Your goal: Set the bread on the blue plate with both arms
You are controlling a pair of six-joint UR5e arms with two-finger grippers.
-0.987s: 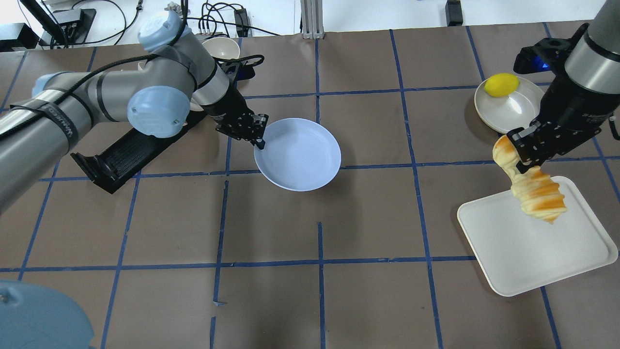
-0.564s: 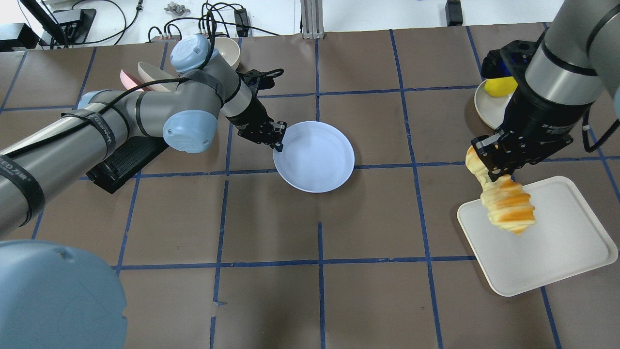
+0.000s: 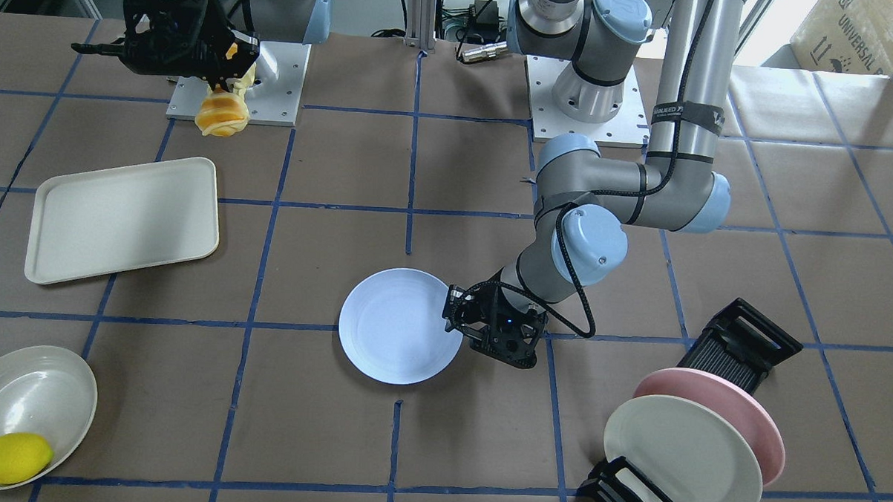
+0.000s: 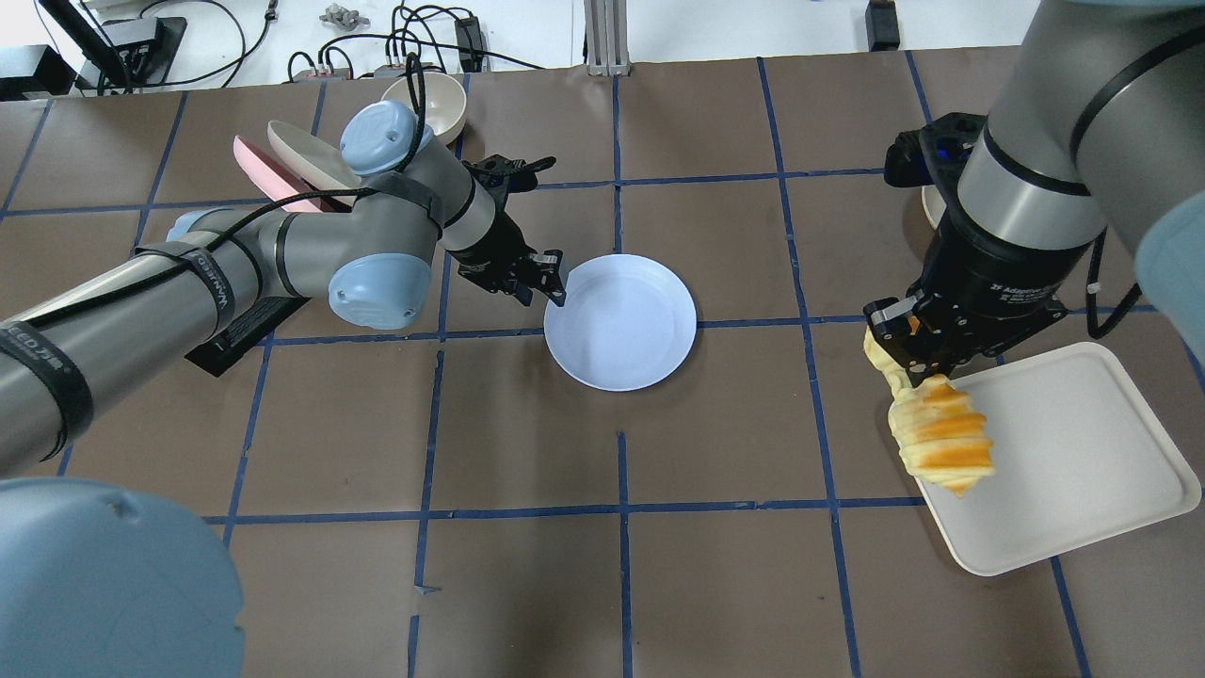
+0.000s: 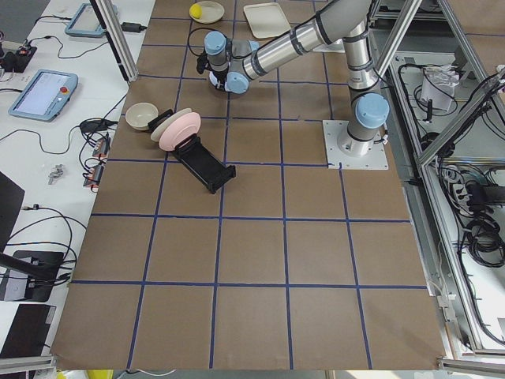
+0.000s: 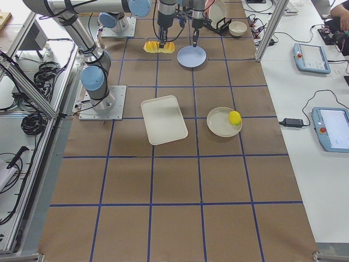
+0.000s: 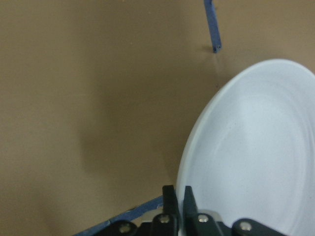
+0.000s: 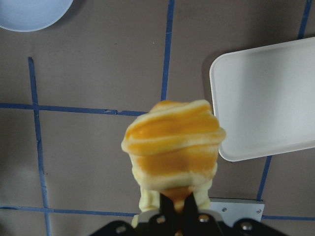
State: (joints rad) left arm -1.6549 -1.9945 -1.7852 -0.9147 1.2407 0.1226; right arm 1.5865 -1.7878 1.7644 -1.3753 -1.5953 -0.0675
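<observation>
Bread [image 4: 941,438] aloft between tray [image 4: 1083,471] and plate [image 4: 621,325]

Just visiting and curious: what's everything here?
bread: one, golden-orange striped, held in the air
blue plate: one, pale blue, table centre
tray: one, white, robot's right side
dish: one, cream, beyond the tray
lemon: one, yellow, in the dish
pink plate: one, pink, in the rack
cream-white plate: one, cream-white, in the rack
rack: one, black, robot's left side
bowl: one, beige, beyond the rack
left gripper: one, black, opening at blue plate's rim
right gripper: one, black, shut on bread
</observation>
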